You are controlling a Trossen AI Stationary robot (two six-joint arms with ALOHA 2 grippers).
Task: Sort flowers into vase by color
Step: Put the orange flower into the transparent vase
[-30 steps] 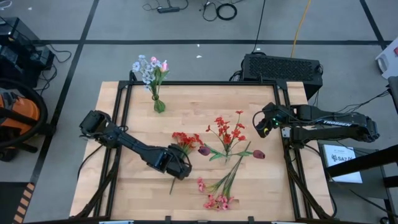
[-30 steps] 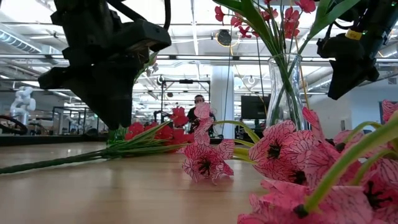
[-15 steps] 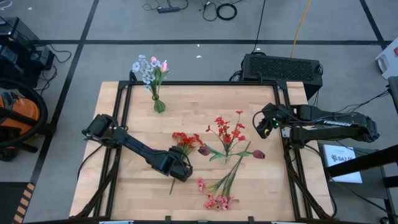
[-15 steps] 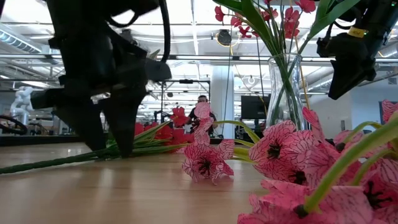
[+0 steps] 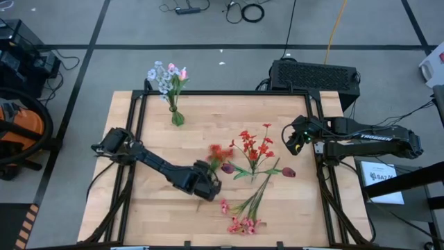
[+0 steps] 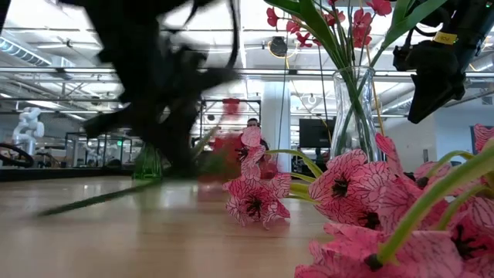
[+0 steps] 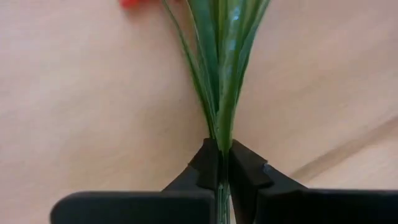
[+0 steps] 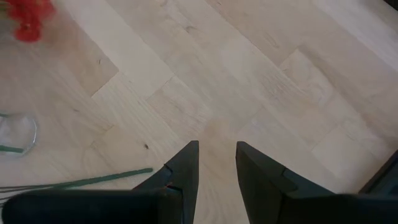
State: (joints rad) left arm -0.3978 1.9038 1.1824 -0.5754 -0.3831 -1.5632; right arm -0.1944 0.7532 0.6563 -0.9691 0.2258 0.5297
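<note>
Fingers of the left gripper (image 7: 222, 167) are pinched tight on the green stems of the red spray (image 5: 219, 154), low over the middle of the table (image 5: 139, 208). From overhead that gripper (image 5: 208, 186) sits just left of the pink spray (image 5: 239, 223), and the red blooms show only as a smear, so I can't say for sure whether the spray is touching the wood. At table height the arm and its flowers are equally blurred.

Across the table, the right gripper (image 5: 291, 139) hangs near the right edge, its fingers (image 8: 185, 168) parted with bare wood showing between them and nothing held.

Nearer the middle stands a clear glass vase (image 6: 355, 116) holding red stems (image 5: 253, 147). Two dark maroon tulips (image 5: 288, 171) lie beside it, one on each side, their stems running in toward the vase. At the back left of the table a green vase (image 5: 177, 117) holds pale blue-white flowers (image 5: 164, 76) with one pink bloom among them.

From table height the pink blooms (image 6: 255, 202) fill the foreground, lying flat on the wood.
</note>
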